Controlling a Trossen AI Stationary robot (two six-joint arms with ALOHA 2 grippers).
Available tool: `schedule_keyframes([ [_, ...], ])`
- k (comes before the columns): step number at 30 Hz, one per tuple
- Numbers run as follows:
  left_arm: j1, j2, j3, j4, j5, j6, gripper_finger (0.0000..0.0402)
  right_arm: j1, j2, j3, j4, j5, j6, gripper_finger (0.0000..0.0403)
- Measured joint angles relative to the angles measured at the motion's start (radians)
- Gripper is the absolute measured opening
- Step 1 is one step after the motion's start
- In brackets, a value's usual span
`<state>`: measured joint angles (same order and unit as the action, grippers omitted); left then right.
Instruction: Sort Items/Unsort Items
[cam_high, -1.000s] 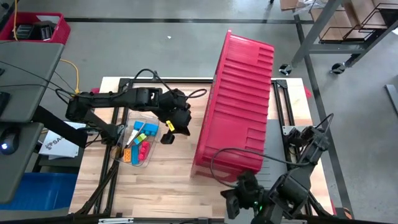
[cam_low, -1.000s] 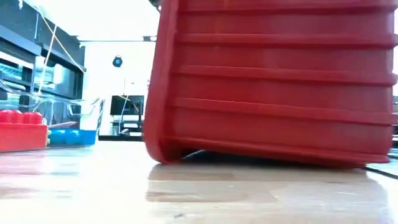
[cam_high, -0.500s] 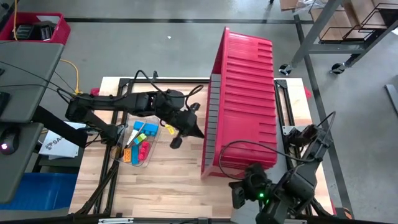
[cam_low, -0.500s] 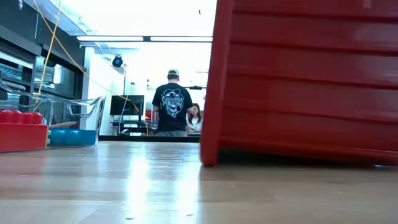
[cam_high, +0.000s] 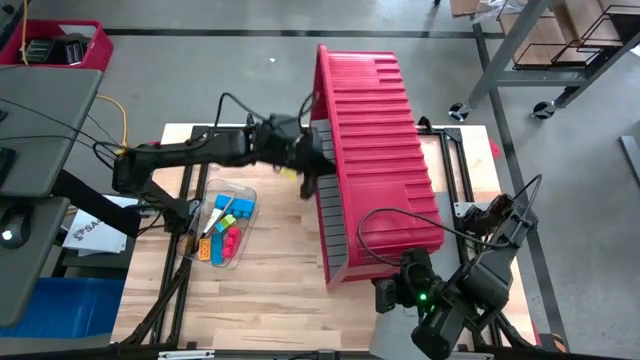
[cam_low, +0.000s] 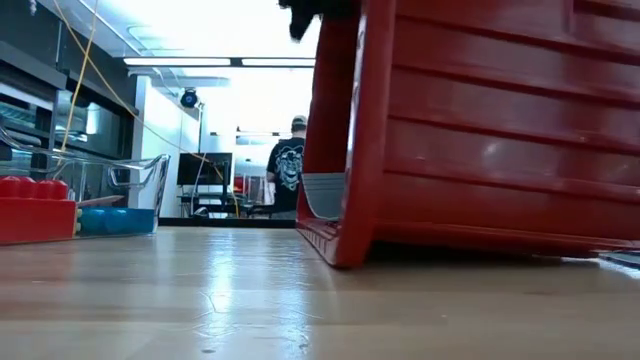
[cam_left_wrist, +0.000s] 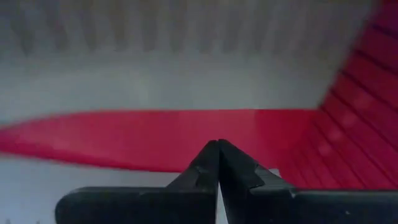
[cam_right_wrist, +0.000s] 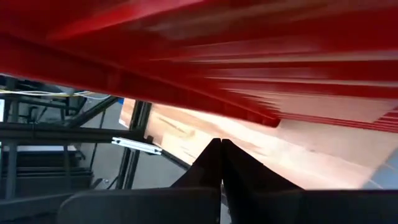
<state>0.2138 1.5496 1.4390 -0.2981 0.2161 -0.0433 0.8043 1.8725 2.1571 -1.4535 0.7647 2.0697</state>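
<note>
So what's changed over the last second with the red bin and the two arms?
The red bin has swung round and tipped further onto its side, its grey inside now facing the left arm. The left tool, shut, has moved from beside the clear tray across to the bin's rim. The right tool, shut, has crept slightly toward the bin's near end. The tray and its coloured blocks stayed put.

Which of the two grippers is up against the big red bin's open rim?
The left gripper, shut, at the red bin's far rim; the right gripper, also shut, sits at the bin's near end.
</note>
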Motion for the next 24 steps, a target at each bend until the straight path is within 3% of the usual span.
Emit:
schedule_keyframes([
  [4, 0.130, 0.009, -0.196, 0.235, 0.105, -0.187, 0.0000, -0.009, 0.000, 0.000, 0.049, 0.006, -0.025, 0.0000],
  [10, 0.273, 0.131, -0.440, 0.893, 0.135, -0.704, 0.0007, -0.016, 0.000, 0.000, 0.067, 0.071, -0.071, 0.0000],
  [13, 0.315, 0.256, -0.441, 1.131, 0.155, -0.942, 0.0032, -0.025, 0.001, 0.001, 0.081, 0.096, -0.071, 0.0000],
  [17, 0.323, 0.418, -0.377, 1.307, 0.147, -1.165, 0.0087, -0.032, 0.001, 0.001, 0.116, 0.116, -0.098, 0.0000],
  [24, 0.323, 0.591, -0.195, 1.338, 0.026, -1.419, 0.0193, -0.036, 0.001, 0.001, 0.188, 0.137, -0.143, 0.0000],
])
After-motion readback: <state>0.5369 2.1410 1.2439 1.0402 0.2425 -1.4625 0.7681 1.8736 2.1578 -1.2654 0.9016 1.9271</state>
